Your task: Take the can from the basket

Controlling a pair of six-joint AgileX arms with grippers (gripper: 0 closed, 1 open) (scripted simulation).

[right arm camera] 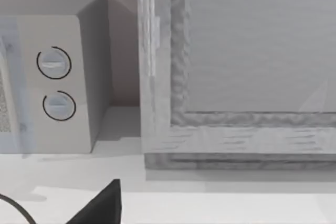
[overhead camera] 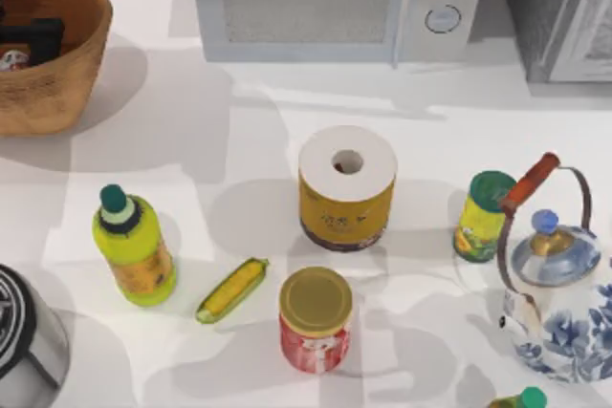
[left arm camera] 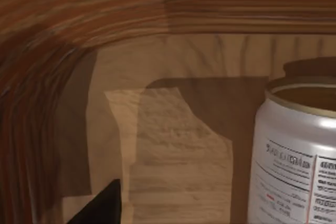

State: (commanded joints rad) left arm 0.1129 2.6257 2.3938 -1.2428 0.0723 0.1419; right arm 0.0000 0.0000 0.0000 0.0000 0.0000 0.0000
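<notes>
The orange-brown woven basket [overhead camera: 59, 83] stands at the table's far left corner. Inside it, my left gripper [overhead camera: 31, 37] hangs low over the floor, open, with nothing between its fingers. The can [overhead camera: 10, 60] stands upright just beside it, mostly cut off by the picture's edge. In the left wrist view the can [left arm camera: 296, 166] is close, white-sided with printed labels and a tan rim, off to one side of my dark fingertip [left arm camera: 102, 208], with the ribbed basket wall [left arm camera: 79, 24] behind. My right gripper [right arm camera: 168, 220] is parked open near the microwave.
A microwave [overhead camera: 335, 2] stands at the back. On the table stand a yellow-green bottle [overhead camera: 134, 246], a corn cob [overhead camera: 231, 289], a paper roll [overhead camera: 347, 186], a red jar with gold lid [overhead camera: 316, 320], a yellow can with green lid [overhead camera: 484, 215] and a blue-white kettle [overhead camera: 559, 284].
</notes>
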